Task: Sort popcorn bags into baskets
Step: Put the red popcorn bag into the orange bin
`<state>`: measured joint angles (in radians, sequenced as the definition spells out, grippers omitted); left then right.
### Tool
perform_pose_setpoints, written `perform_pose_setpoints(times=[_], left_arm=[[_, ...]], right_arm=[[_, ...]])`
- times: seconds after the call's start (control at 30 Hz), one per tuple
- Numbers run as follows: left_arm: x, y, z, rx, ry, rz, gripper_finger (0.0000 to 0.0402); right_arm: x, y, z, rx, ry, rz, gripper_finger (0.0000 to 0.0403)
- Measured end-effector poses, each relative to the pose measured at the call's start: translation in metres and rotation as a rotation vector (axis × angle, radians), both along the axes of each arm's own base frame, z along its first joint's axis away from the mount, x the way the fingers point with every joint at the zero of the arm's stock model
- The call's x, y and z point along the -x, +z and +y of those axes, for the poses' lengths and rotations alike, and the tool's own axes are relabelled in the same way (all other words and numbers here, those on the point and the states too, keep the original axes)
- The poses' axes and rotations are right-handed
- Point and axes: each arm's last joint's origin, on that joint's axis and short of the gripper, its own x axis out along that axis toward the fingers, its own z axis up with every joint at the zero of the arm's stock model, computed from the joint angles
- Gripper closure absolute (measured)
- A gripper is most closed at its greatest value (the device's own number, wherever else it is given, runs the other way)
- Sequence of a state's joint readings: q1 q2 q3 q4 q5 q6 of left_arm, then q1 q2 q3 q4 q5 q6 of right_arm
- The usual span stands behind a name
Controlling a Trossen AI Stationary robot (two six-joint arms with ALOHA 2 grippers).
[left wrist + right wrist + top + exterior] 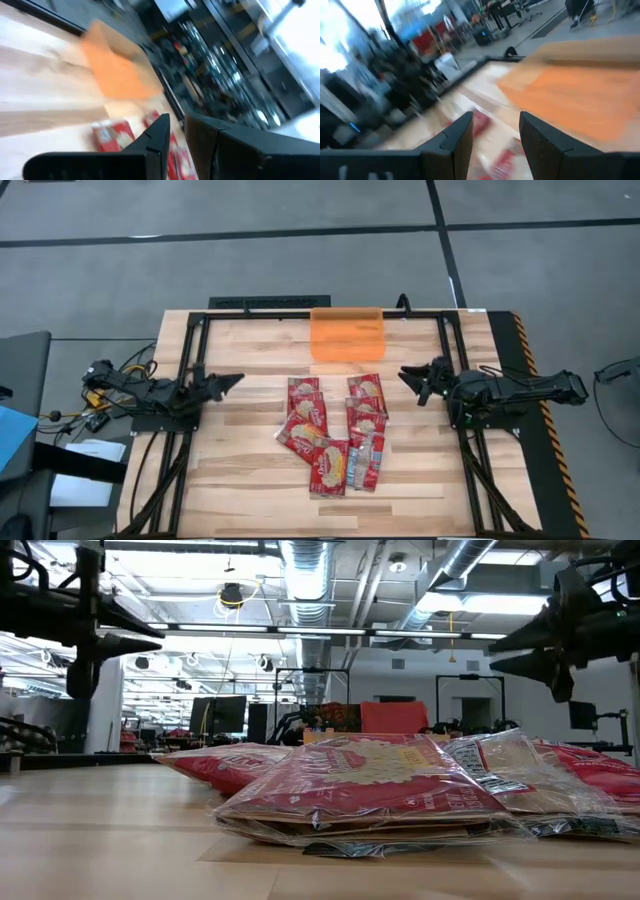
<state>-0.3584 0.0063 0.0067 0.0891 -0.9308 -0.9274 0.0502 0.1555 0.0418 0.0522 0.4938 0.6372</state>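
A wooden desk (240,480) is sitting under two dark robot arms, seen from above. A cluster of red popcorn bags (335,430) is lying near the middle of the desk, several overlapping one another, so an exact count is hard to make. Just beyond them, at the far edge, a translucent orange basket (347,333) is standing; nothing can be made out inside it.

The left end effector (232,380) is hovering off to the left of the bags, touching nothing, its fingers showing a narrow gap in the left wrist view. The right end effector (408,372) is hanging to the right of the bags, also holding nothing, its two fingers standing clearly apart in the right wrist view.

From desk height, the nearest bag (365,785) is filling the middle of the view, its clear wrapper edges crinkling against the wood, and it is hiding most of the bags behind it. Both wrist views are blurring heavily: the basket is showing only as an orange smear (117,75) (575,95), and the bags as red patches (111,136) (479,122).
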Motion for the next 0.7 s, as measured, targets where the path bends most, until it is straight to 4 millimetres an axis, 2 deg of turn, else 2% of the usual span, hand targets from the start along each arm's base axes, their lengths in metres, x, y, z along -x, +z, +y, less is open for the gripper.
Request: perform_pose_setpoints(times=[0.1,0.27,0.43,0.57,0.7], left_arm=[[0.002,0.000,0.003,0.043,0.109,-0.021,0.0354],[0.006,-0.001,0.007,0.135,0.305,-0.087,0.0354],[0.006,-0.001,0.007,0.154,0.313,-0.106,0.0343],[0.005,0.002,0.006,0.161,0.260,-0.126,0.0297],[0.005,0.005,0.006,0.164,0.231,-0.150,0.0226]], right_arm=[[0.000,0.003,0.000,-0.154,-0.007,-0.100,0.0222],[0.000,0.001,0.000,-0.210,-0.007,-0.105,0.0225],[0.000,-0.007,0.002,-0.257,0.046,-0.031,0.0222],[-0.001,-0.008,0.005,-0.355,0.142,-0.033,0.0220],[-0.001,-0.008,0.005,-0.402,0.156,-0.045,0.0218]])
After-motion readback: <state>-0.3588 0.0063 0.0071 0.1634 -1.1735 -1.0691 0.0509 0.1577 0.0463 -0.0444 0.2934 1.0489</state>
